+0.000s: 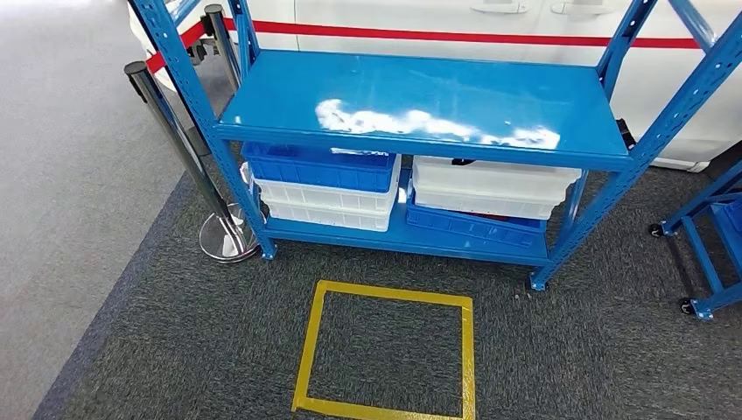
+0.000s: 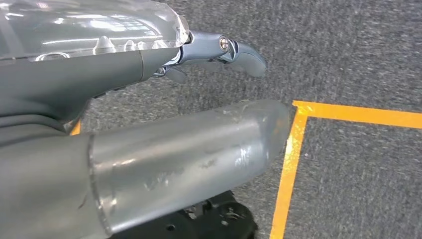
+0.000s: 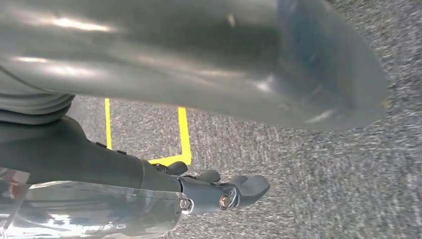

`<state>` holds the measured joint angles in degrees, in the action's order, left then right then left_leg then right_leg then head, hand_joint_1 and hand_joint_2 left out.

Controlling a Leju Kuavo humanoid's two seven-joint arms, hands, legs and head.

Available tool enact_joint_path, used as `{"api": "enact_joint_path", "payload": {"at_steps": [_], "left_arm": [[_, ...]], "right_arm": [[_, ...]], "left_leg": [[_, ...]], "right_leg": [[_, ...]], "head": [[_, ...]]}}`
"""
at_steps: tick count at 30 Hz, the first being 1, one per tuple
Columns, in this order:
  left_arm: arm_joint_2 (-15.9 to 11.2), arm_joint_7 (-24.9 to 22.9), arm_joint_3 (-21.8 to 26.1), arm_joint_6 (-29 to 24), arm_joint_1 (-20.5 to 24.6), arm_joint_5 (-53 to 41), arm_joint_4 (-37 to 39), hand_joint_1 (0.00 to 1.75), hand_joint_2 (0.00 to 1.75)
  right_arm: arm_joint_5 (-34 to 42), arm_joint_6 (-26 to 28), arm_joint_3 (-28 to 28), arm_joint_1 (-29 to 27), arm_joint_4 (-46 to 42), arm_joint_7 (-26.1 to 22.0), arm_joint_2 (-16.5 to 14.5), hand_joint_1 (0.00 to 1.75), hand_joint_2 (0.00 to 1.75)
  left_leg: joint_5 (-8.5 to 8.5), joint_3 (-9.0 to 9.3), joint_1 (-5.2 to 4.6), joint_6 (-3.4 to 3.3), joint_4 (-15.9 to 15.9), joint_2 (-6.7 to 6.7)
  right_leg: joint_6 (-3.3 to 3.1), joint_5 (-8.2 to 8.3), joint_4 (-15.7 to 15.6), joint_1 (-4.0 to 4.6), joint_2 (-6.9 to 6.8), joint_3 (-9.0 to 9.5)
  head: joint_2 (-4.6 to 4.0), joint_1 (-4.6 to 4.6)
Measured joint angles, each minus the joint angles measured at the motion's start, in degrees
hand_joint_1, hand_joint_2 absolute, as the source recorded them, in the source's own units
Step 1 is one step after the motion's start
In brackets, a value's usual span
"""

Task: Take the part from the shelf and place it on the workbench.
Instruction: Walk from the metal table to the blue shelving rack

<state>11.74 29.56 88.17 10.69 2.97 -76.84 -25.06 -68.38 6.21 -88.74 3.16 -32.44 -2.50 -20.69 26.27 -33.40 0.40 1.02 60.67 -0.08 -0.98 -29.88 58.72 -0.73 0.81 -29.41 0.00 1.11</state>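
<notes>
A blue metal shelf (image 1: pixel 420 101) stands in front of me; its middle board is bare and shows glare. On the lower board a blue bin (image 1: pixel 319 166) sits on white bins (image 1: pixel 328 203), and beside them a white bin (image 1: pixel 490 185) rests on a blue bin (image 1: pixel 472 227). Their contents are hidden, and I cannot make out a part. My left hand (image 2: pixel 99 79) hangs over the carpet, its fingers (image 2: pixel 239 52) stretched out and holding nothing. The right hand (image 3: pixel 99 164) hangs the same way, with its fingers (image 3: pixel 224 191) apart from the thumb and nothing in it.
A yellow tape square (image 1: pixel 385 350) marks the grey carpet just before the shelf. A chrome barrier post (image 1: pixel 188 153) stands at the shelf's left corner. A blue wheeled frame (image 1: pixel 713 245) is at the right. A white panel with a red stripe (image 1: pixel 437 35) runs behind the shelf.
</notes>
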Motion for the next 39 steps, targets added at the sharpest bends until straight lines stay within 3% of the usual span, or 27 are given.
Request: {"api": "enact_joint_path", "payload": {"at_steps": [4,6,9,10,11,13,15,19,21,22,24,25,26,27,29,30,32,35,37,39], "left_arm": [[0.03,-0.14,-0.14,0.00,-0.03,0.03,-0.01,0.00,0.00],[0.09,-0.22,-0.22,0.00,-0.03,0.05,-0.01,0.00,0.00],[0.13,-0.35,-0.31,0.00,0.00,0.06,-0.01,0.00,0.00],[0.13,-0.39,-0.34,0.00,-0.02,0.06,-0.01,0.00,0.00],[0.14,-0.41,-0.40,0.00,-0.07,0.06,-0.01,0.00,0.00],[0.18,-0.44,-0.54,0.00,-0.23,0.06,-0.01,0.00,0.00],[0.25,-0.50,-0.64,0.01,-0.26,0.08,-0.02,0.00,0.00],[0.28,-0.56,-0.77,0.10,0.03,0.15,-0.17,0.00,0.00],[0.34,-0.57,-0.85,0.24,0.13,0.17,-0.33,0.00,0.00],[0.39,-0.60,-0.87,0.31,0.08,0.18,-0.40,0.00,0.00],[0.44,-0.68,-0.87,0.41,-0.01,0.19,-0.43,0.00,0.00],[0.44,-0.71,-0.87,0.42,-0.11,0.20,-0.45,0.00,0.00],[0.44,-0.73,-0.87,0.45,-0.22,0.20,-0.46,0.00,0.00],[0.44,-0.74,-0.87,0.47,-0.32,0.21,-0.48,0.00,0.00],[0.44,-0.78,-0.87,0.52,-0.52,0.21,-0.54,0.00,0.00],[0.44,-0.80,-0.87,0.54,-0.59,0.21,-0.58,0.00,0.00],[0.44,-0.93,-0.88,0.55,-0.60,0.22,-0.68,0.00,0.00],[0.50,-0.99,-0.90,0.55,-0.60,0.23,-0.78,0.00,0.00],[0.57,-0.99,-0.91,0.55,-0.62,0.23,-0.82,0.00,0.00],[0.61,-0.99,-0.91,0.54,-0.59,0.23,-0.90,0.00,0.00]], "right_arm": [[-0.22,0.10,0.11,0.18,0.00,0.10,0.02,0.00,0.00],[-0.25,0.16,0.17,0.22,0.00,0.23,0.02,0.00,0.00],[-0.25,0.18,0.20,0.15,0.00,0.46,0.06,0.00,0.00],[-0.25,0.19,0.20,0.09,0.00,0.50,0.09,0.00,0.00],[-0.25,0.19,0.19,0.01,0.00,0.51,0.13,0.00,0.00],[-0.25,0.18,0.18,-0.16,0.00,0.51,0.18,0.00,0.00],[-0.25,0.15,0.20,-0.20,0.01,0.52,0.25,0.00,0.00],[-0.25,0.01,0.34,-0.09,0.00,0.56,0.26,0.00,0.00],[-0.25,-0.10,0.41,-0.23,-0.03,0.58,0.20,0.00,0.00],[-0.25,-0.19,0.44,-0.29,-0.04,0.61,0.19,0.00,0.00],[-0.25,-0.33,0.45,-0.30,-0.07,0.66,0.19,0.00,0.00],[-0.25,-0.38,0.46,-0.31,-0.07,0.69,0.19,0.00,0.00],[-0.25,-0.40,0.46,-0.33,-0.07,0.73,0.19,0.00,0.00],[-0.25,-0.42,0.46,-0.36,-0.07,0.78,0.19,0.00,0.00],[-0.25,-0.46,0.46,-0.46,-0.07,0.86,0.19,0.00,0.00],[-0.25,-0.48,0.47,-0.45,-0.08,0.87,0.19,0.00,0.00],[-0.25,-0.53,0.49,-0.34,-0.11,0.90,0.19,0.00,0.00],[-0.25,-0.61,0.52,-0.12,-0.13,0.93,0.19,0.00,0.00],[-0.25,-0.63,0.54,-0.07,-0.13,0.93,0.19,0.00,0.00],[-0.25,-0.63,0.55,-0.12,-0.13,0.93,0.19,0.00,0.00]], "left_leg": [[0.35,1.18,-0.16,-1.46,-2.05,-0.11],[0.38,2.10,0.12,-2.26,-2.94,-0.04],[1.01,2.85,-0.03,-2.96,-3.19,0.17],[1.35,3.21,-0.11,-3.02,-3.17,0.18],[1.75,3.73,-0.17,-2.99,-3.17,0.15],[2.71,4.98,-0.23,-2.75,-3.16,0.08],[3.72,5.73,-0.48,-2.27,-3.02,0.05],[4.84,6.55,-0.63,-1.03,-3.33,0.13],[6.17,5.89,-0.53,-0.41,-0.68,0.14],[7.38,4.28,-0.32,-0.16,2.54,0.11],[9.90,-0.92,-0.02,0.31,10.83,0.11],[9.96,-3.15,0.13,0.48,13.51,0.11],[8.65,-4.48,0.24,0.59,14.07,0.11],[6.08,-4.67,0.34,0.62,12.24,0.12],[0.25,-3.11,0.36,0.43,5.23,0.14],[-1.14,-2.07,0.21,0.14,2.27,0.16],[-0.76,-1.07,-0.11,-0.69,0.06,0.21],[0.27,0.33,0.00,-2.14,-1.32,0.05],[0.88,1.69,0.13,-2.95,-1.95,-0.02],[1.77,2.68,0.06,-3.33,-2.06,-0.04]], "right_leg": [[1.32,-0.66,-0.32,0.12,-0.08,0.59],[1.80,-2.21,2.47,0.16,-0.30,-0.44],[2.04,-6.03,13.34,0.01,-0.43,-7.21],[2.07,-5.89,15.51,-0.01,-0.45,-9.04],[2.02,-4.44,15.48,-0.01,-0.46,-9.78],[1.62,0.99,9.47,0.04,-0.53,-8.13],[1.06,4.09,3.06,0.32,-0.70,-5.75],[0.18,3.23,0.35,0.36,-0.67,-4.34],[-0.42,2.76,-0.40,0.01,-0.68,-3.11],[-0.64,2.45,-0.63,-0.06,-0.74,-2.48],[-0.87,1.54,-0.72,-0.06,-0.72,-1.42],[-0.83,1.01,-0.72,-0.06,-0.63,-0.81],[-0.74,0.40,-0.72,-0.09,-0.52,-0.04],[-0.59,-0.26,-0.72,-0.14,-0.41,0.89],[-0.13,-1.69,-0.77,-0.19,-0.31,2.73],[0.22,-2.29,-0.78,-0.15,-0.25,3.31],[0.98,-2.93,-0.89,-0.02,-0.21,3.86],[2.02,-2.39,1.17,-0.07,-0.34,3.59],[2.45,-2.98,6.47,-0.13,-0.42,0.45],[2.66,-5.59,12.93,-0.09,-0.46,-4.66]], "head": [[0.00,-0.06],[0.00,-0.39],[0.00,-0.72],[0.00,-0.72],[0.00,-0.72],[0.00,-0.75],[0.00,-0.73],[0.00,-0.50],[0.00,-0.31],[0.00,-0.19],[0.00,-0.02],[0.00,0.01],[0.00,0.02],[0.00,0.03],[0.00,-0.01],[0.00,0.00],[0.00,-0.08],[0.00,-0.20],[0.00,-0.33],[0.00,-0.43]]}}
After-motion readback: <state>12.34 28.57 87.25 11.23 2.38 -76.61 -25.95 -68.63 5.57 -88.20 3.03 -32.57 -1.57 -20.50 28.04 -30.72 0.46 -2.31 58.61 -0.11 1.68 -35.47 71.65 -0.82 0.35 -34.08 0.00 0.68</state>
